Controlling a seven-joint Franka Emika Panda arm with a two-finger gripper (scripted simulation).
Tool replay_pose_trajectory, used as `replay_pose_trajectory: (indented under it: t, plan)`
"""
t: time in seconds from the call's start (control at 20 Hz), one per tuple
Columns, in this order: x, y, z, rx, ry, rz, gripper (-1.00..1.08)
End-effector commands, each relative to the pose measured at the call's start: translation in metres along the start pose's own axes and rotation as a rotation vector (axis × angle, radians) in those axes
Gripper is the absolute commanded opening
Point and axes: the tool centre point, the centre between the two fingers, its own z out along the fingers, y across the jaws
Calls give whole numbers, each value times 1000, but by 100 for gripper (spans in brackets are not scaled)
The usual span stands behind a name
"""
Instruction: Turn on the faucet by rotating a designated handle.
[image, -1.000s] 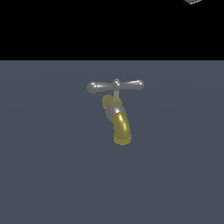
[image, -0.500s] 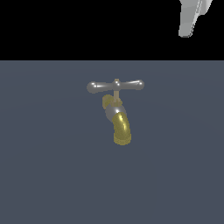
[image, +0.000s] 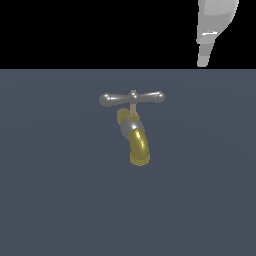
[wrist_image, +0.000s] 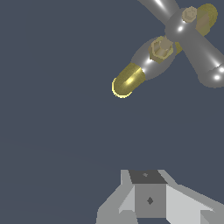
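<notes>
The handle (image: 132, 98) is lying level across the top of the faucet (image: 134, 131), a slim silver bar with rounded bulbous ends, reaching wider than the spout on both sides. It is sitting on a thin brass stem (image: 133, 108) that is running down into a grey collar (image: 128, 126), and from that collar the brass-yellow spout (image: 139, 147) is curving down and toward the exterior view's right, its mouth pointing downward. The whole tap is standing near the middle of a flat dark blue-grey surface (image: 55, 200). From my wrist camera I am looking at the handle (wrist_image: 192, 41) as a thick silver bar running slantwise, with a small brass nut capping its hub, and the spout (wrist_image: 127, 81) is poking out from the grey collar with only a thin yellow edge of its rim showing. I am touching nothing: my gripper (image: 203, 59) is hanging at the upper edge of the exterior view, well off to that view's right of the handle and well apart from it, showing only as a pale grey tapering shape against black. In the wrist view, pale grey gripper parts (wrist_image: 150, 200) are showing, with nothing between them, but I cannot tell from either view how wide my fingers are standing.
</notes>
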Motion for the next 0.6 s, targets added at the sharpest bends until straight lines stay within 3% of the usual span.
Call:
replay_pose_trajectory:
  t: [0.0,0.55]
  plan:
    - [2,9,9,-1,0,-52,-100]
    - [18,46,44,-1,2,-264,-100]
